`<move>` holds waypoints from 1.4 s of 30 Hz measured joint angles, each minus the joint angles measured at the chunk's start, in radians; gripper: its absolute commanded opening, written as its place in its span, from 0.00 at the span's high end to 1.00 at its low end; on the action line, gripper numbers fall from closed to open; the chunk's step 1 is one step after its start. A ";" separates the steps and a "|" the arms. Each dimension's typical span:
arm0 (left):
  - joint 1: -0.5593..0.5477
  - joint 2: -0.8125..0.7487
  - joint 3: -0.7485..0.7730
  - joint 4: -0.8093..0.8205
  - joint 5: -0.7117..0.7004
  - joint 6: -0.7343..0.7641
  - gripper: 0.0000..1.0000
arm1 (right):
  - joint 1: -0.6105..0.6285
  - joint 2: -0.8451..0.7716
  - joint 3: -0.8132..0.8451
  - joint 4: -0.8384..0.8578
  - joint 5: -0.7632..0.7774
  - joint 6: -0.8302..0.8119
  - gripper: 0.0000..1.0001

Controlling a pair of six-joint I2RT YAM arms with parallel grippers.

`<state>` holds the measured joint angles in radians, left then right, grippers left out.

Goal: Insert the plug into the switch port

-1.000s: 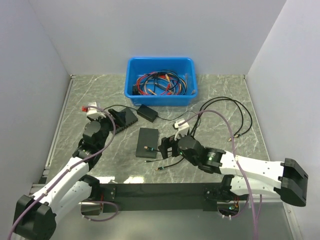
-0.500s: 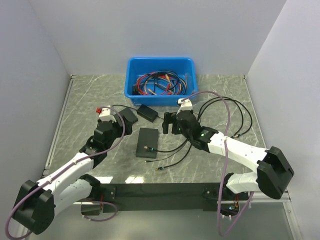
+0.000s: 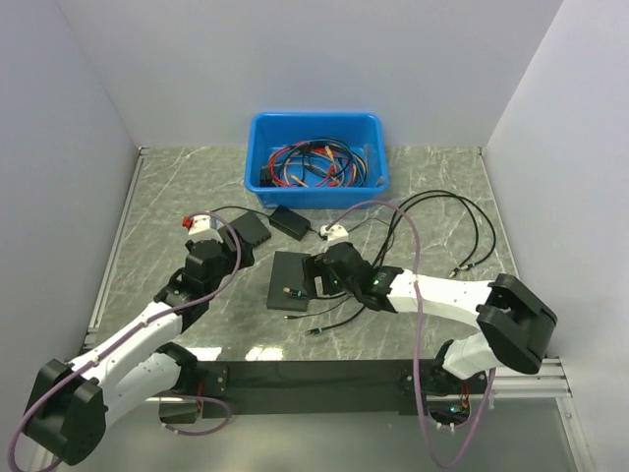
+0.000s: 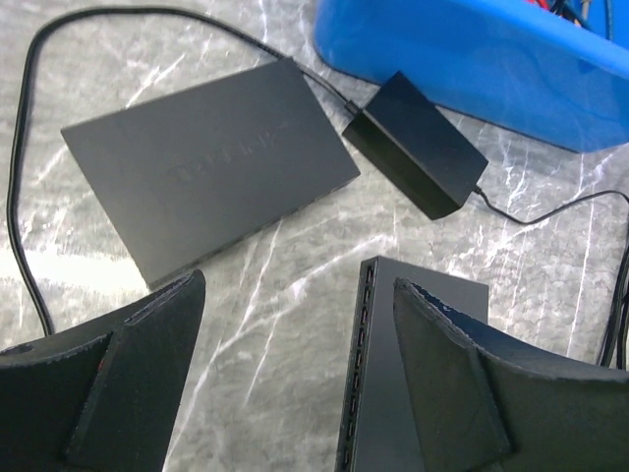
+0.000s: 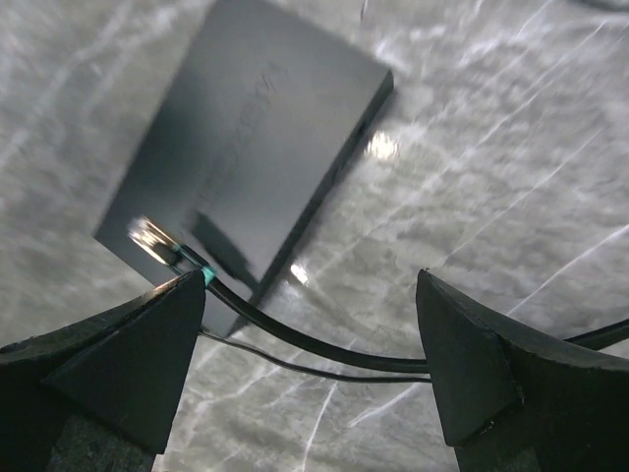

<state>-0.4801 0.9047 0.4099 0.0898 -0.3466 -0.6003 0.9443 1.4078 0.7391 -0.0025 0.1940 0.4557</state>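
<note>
Two grippers are working low over a marbled table [image 3: 167, 187], both with their jaws spread wide and gripping nothing. Nearest the arm bases, a loose cable end [image 3: 313, 332] is lying on the table just in front of the switch [image 3: 293, 267]. The plug [image 5: 147, 236] is lying on the switch's top face near its front edge, brass tip showing. Its thin black cable [image 5: 295, 339] is running beneath the gap between the right fingers. The right gripper [image 5: 310, 285] is hovering just beside the switch's right edge. The left gripper [image 4: 295, 295] is hanging over bare table on the switch's left, where a row of ports [image 4: 366, 315] is facing it. Farther back, a second flat black box [image 4: 211, 177] and a brick-shaped adapter [image 4: 418, 143] are lying side by side. Behind them, a blue bin [image 3: 314, 118] is holding tangled red and blue cables [image 3: 310, 162].
</note>
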 measured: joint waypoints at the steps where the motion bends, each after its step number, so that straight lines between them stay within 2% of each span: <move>1: -0.001 -0.003 0.000 -0.010 0.000 -0.008 0.17 | 0.003 0.010 -0.002 0.000 -0.004 0.000 0.07; 9: -0.004 -0.128 -0.041 -0.067 0.002 -0.052 0.18 | 0.049 -0.008 -0.042 0.044 -0.022 0.003 0.08; 17: -0.008 -0.170 -0.081 -0.122 0.012 -0.075 0.19 | 0.096 -0.027 -0.046 0.088 -0.027 -0.016 0.09; 26: -0.008 -0.171 -0.084 -0.124 0.012 -0.076 0.19 | 0.157 -0.011 -0.024 0.084 0.011 -0.065 0.12; 42: -0.013 -0.176 -0.092 -0.124 0.012 -0.077 0.20 | 0.162 0.108 0.053 0.085 0.053 -0.088 0.13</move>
<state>-0.4927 0.7288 0.3176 -0.0341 -0.3347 -0.6773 1.1065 1.5158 0.7918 0.0830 0.2466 0.3679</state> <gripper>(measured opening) 0.799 0.869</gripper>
